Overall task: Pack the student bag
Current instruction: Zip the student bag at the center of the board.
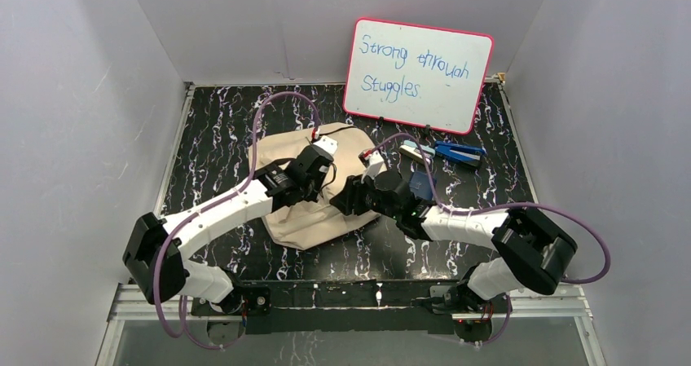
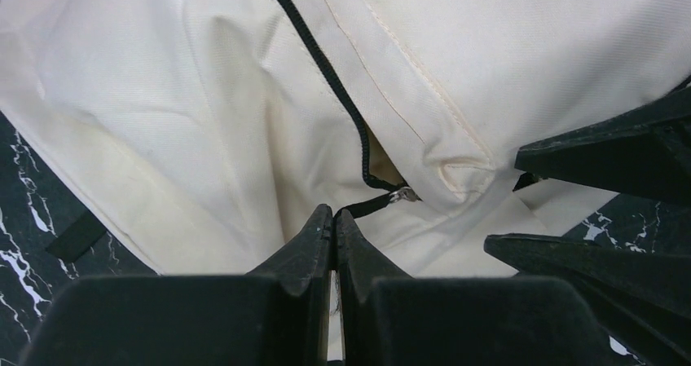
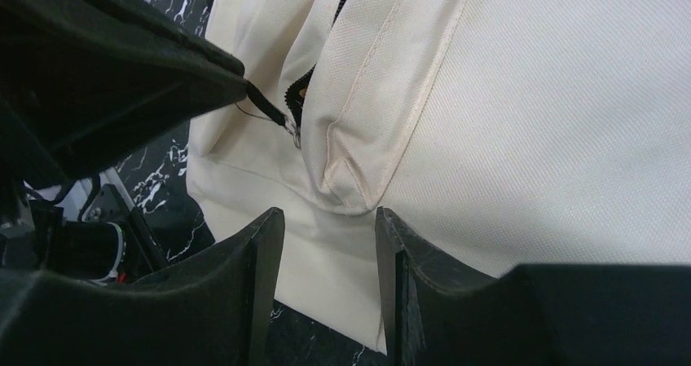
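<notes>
The student bag (image 1: 305, 215), a beige canvas backpack, lies flat in the middle of the black marble table. Both grippers meet over its right side. In the left wrist view my left gripper (image 2: 335, 213) is shut on the black zipper pull tab (image 2: 367, 205), just below the metal slider (image 2: 403, 193) of the dark zipper (image 2: 326, 68). My right gripper (image 3: 330, 215) is open, its jaws on either side of a stitched fabric corner (image 3: 350, 188) of the bag next to the zipper end. In the top view the left gripper (image 1: 328, 185) and the right gripper (image 1: 349, 196) are almost touching.
A pink-framed whiteboard (image 1: 418, 74) with handwriting leans on the back wall. A blue tool (image 1: 458, 152) and other small items (image 1: 415, 150) lie right of the bag, partly behind the right arm. Grey walls close in both sides.
</notes>
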